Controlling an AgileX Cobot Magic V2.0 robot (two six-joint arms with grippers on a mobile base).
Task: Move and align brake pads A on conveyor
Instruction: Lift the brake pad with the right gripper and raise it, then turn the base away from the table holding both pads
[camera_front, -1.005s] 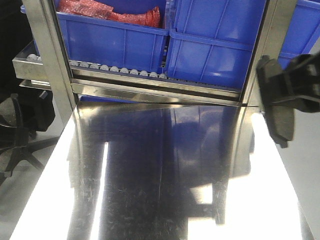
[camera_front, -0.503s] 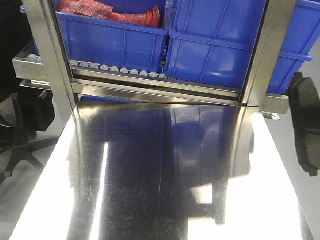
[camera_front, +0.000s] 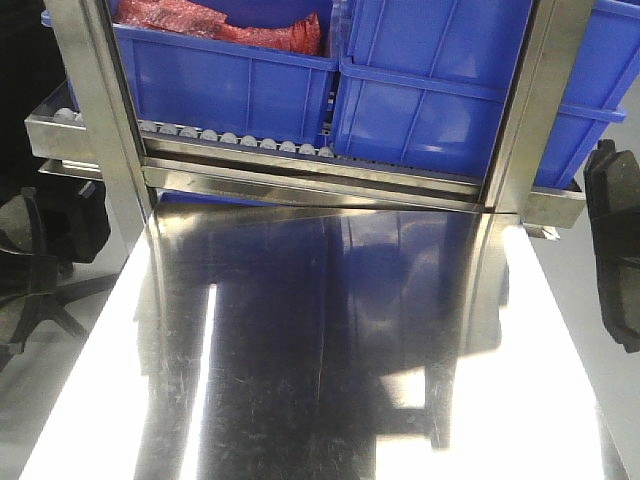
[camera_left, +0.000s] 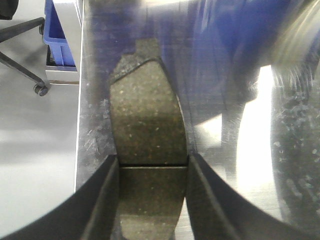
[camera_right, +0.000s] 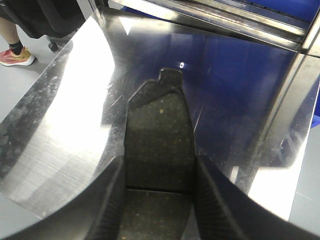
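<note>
1. This is a factory or workshop parts station.
2. In the upper front view, blue plastic bins (camera_front: 240, 85) sit in a steel rack (camera_front: 90, 110) on small white rollers (camera_front: 230, 138). One bin holds red bagged goods (camera_front: 220, 25).
3. A shiny steel desk (camera_front: 300, 350) fills the lower frame.
4. At the left edge of the left wrist view are grey floor (camera_left: 35, 130) and a wheeled chair base (camera_left: 41, 90).
5. A brake pad (camera_left: 147, 125) is held mid-frame in each wrist view.

Tabletop (camera_front: 320, 380) fills lower frame; bins (camera_front: 230, 80) on roller rack (camera_front: 230, 138) across top; brake pad (camera_front: 618, 250) at right edge.
</note>
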